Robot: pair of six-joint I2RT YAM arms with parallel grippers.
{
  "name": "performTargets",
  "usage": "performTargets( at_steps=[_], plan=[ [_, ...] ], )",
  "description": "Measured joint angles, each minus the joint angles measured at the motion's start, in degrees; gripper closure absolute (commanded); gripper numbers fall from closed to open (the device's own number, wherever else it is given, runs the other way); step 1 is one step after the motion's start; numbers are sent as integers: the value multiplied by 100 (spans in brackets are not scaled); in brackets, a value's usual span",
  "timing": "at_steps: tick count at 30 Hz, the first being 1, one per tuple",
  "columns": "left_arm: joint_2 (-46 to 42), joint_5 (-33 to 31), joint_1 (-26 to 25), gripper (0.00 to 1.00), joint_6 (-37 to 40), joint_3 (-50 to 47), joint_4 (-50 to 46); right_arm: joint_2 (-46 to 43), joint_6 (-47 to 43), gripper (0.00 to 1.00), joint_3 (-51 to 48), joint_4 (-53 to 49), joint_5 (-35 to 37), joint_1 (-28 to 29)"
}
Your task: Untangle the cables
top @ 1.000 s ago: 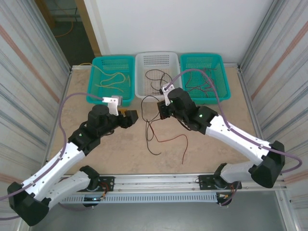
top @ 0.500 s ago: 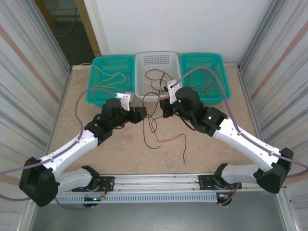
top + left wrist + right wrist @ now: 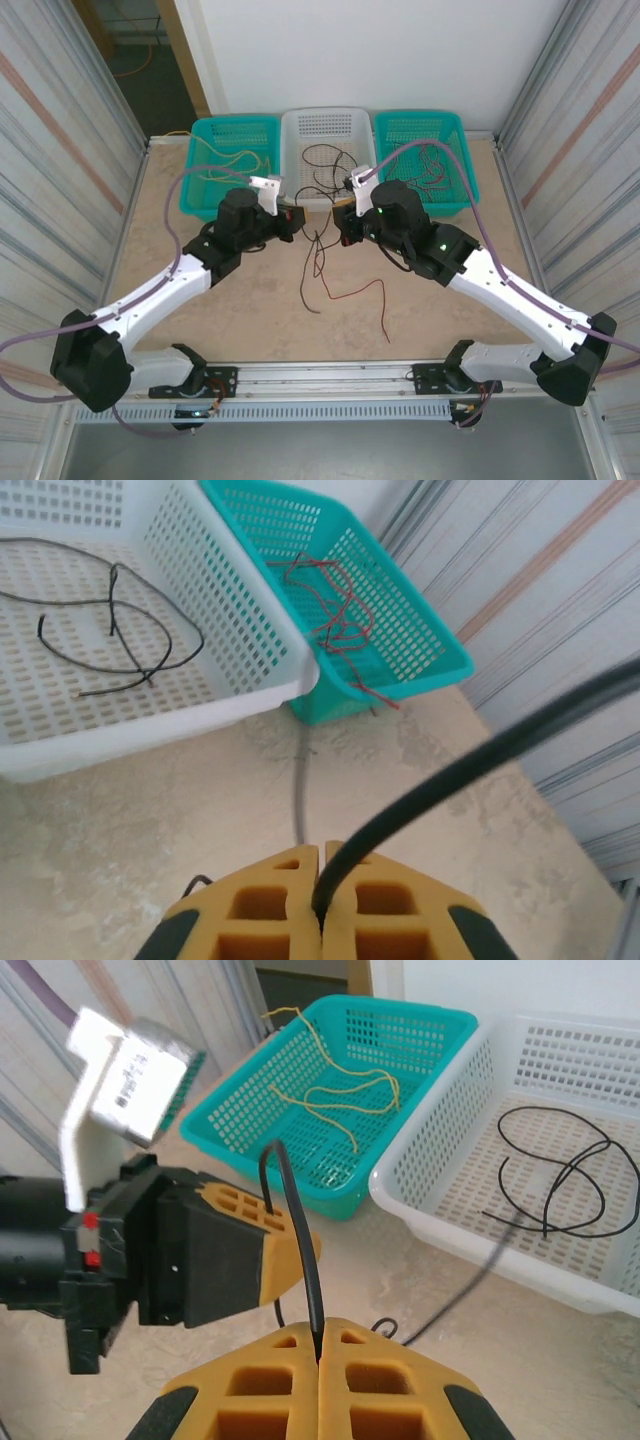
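A loose tangle of a black cable (image 3: 312, 262) and a red cable (image 3: 368, 287) hangs and trails onto the table between the two arms. My left gripper (image 3: 292, 222) is shut on a black cable (image 3: 470, 770), which runs up and to the right from its yellow pads (image 3: 390, 905). My right gripper (image 3: 343, 226) is shut on the black cable (image 3: 298, 1230) too, a short stretch rising from between its pads (image 3: 385, 1385). In the right wrist view the left gripper (image 3: 296, 1252) sits just left of that strand. The two grippers face each other, a small gap apart.
Three baskets stand in a row at the back: a teal basket (image 3: 205, 190) with yellow cables (image 3: 340, 1100), a white basket (image 3: 292, 150) with black cables (image 3: 120, 630), and a teal basket (image 3: 460, 150) with red cables (image 3: 335, 615). Corrugated walls close both sides.
My left arm swung right and forward to the strand beside the right gripper, and its jaws went from open to shut on the black cable. The right gripper shifted slightly, still shut.
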Motion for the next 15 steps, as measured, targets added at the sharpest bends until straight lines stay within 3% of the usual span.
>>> performTargets(
  at_steps=[8,15],
  plan=[
    [-717,555,-20,100,127,758,-518,-44,149,69,-319,118,35,-7],
    [-1165,1086,-131,100,118,1222,-708,28,522,62,-938,507,-236,-326]
  ],
)
